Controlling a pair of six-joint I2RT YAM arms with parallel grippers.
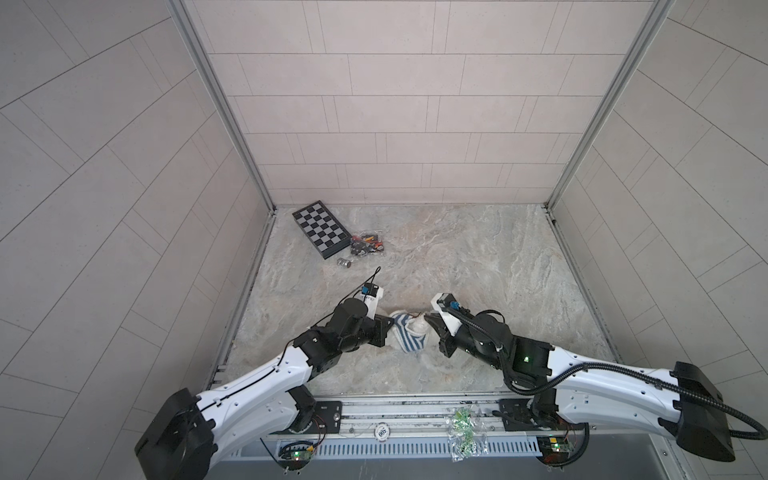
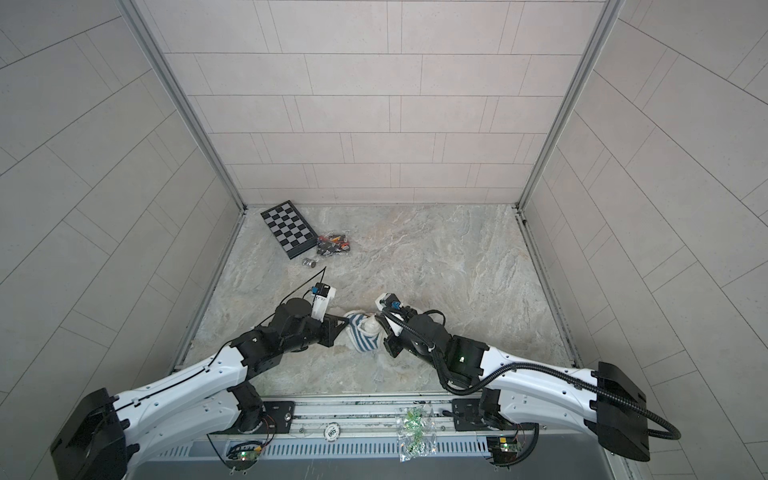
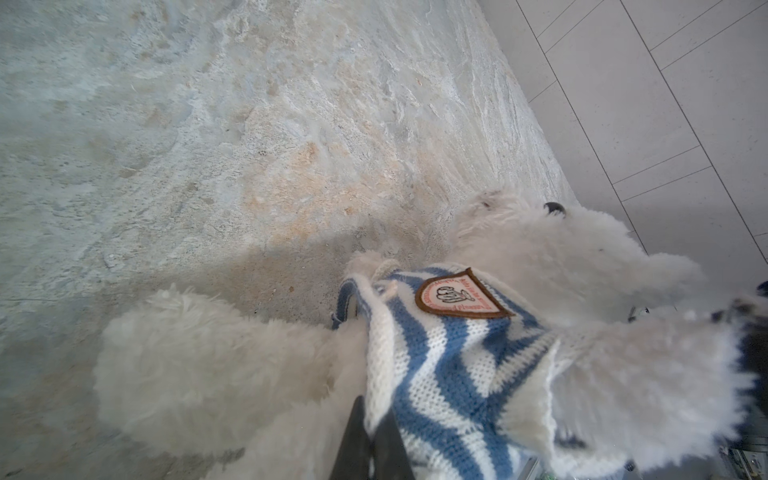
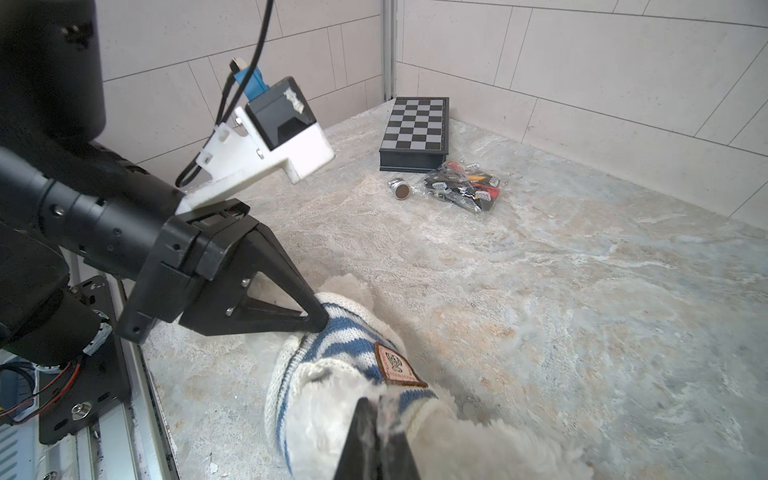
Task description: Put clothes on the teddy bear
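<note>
Here your bear (image 1: 419, 328) lies on the table (image 1: 478, 257), near its front, between the arms. Left gripper (image 1: 391, 322) clamps an edge of the shirt (image 1: 409, 341) and right gripper holds the bear's furry arm, probably to stretch the shirt over the body.

Left arm (image 1: 257, 374) and right arm (image 1: 602, 374) had white moulded link shells dotted with small dark fastener holes. Joints and end housings were matt black. A thick corrugated black conduit (image 1: 582, 365) ran along the right arm. A green indicator lamp (image 1: 527, 358) was lit on that arm's black joint.

The left hand (image 4: 320, 322) was black, with tapered triangular fingers, open cut-outs and silver screws (image 4: 245, 282) in the faces. Its white camera bracket (image 4: 299, 156) carried a black camera block (image 4: 278, 116), a blue plug (image 4: 254, 85) and a thin black cable (image 4: 262, 35).

The right hand (image 4: 376, 411) had black tapered fingers of like pattern.
</note>
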